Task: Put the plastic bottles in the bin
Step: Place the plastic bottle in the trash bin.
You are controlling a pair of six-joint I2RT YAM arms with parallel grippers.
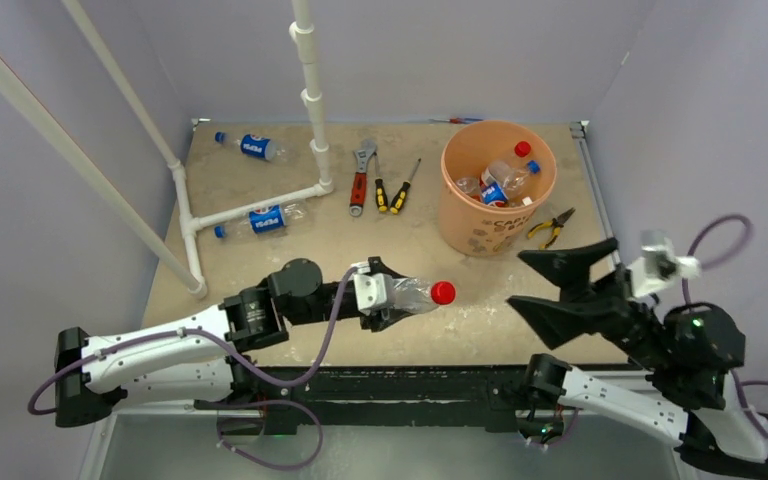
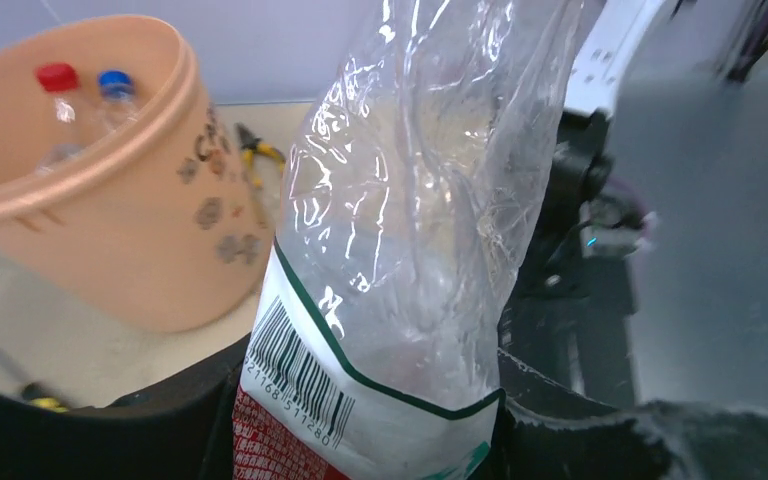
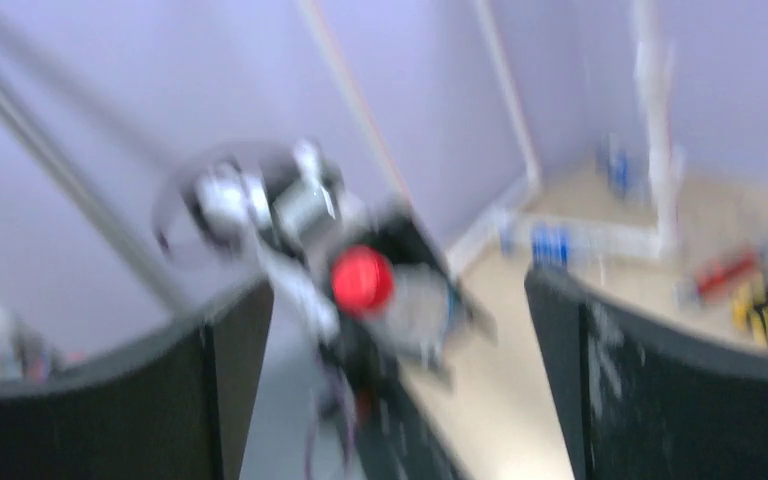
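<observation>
Pinching red-capped clear bottle (image 1: 415,294) in left gripper (image 1: 384,295), long axis and cap toward 3 o'clock, facing wide-spread right gripper (image 1: 516,280), orange bucket (image 1: 465,228) between 1 and 2 o'clock.

Orange bin (image 1: 468,228) with brown lettering, clear red-capped bottle (image 1: 412,294), blue-labelled bottles (image 1: 265,218), red-handled wrench (image 1: 360,180), yellow-black screwdrivers (image 1: 392,196)

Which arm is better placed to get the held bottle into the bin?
Right, probably: the right fingers are open facing the bottle cap, and the bin stands on that side. The left fingers hold the bottle out.
</observation>
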